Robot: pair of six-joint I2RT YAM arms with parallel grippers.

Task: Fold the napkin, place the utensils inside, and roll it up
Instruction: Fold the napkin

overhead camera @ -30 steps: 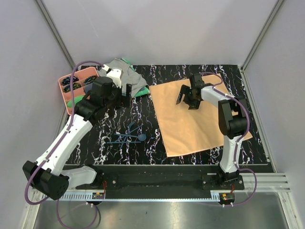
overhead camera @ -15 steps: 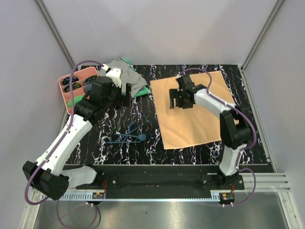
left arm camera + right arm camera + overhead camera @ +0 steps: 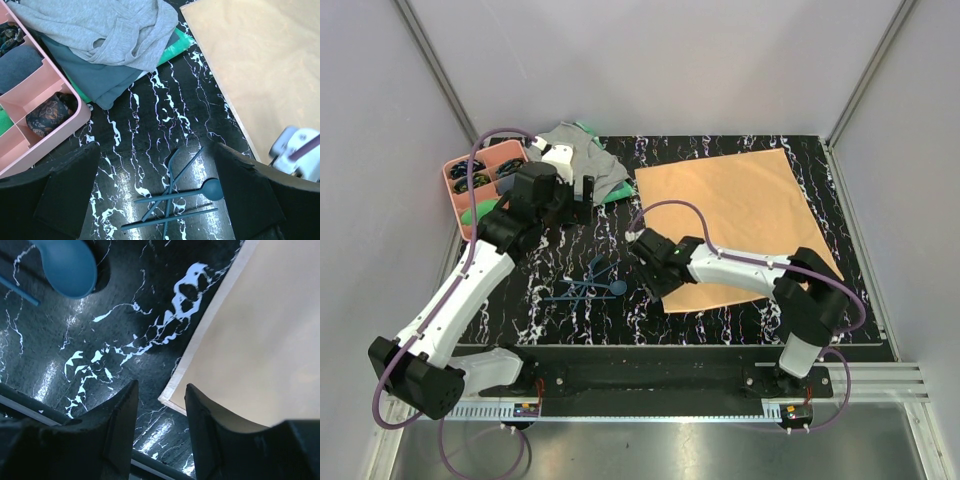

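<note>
Right gripper (image 3: 162, 386) straddles napkin (image 3: 260, 340) corner; spoon (image 3: 70, 267) cut off top.

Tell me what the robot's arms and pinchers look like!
The left arm and right arm are white tubes with chunky black joints. A thin purple cable loops along each. The left gripper and right gripper are black, with two fingers each.

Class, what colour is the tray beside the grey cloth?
The tray is pink; the left wrist view shows it best.
</note>
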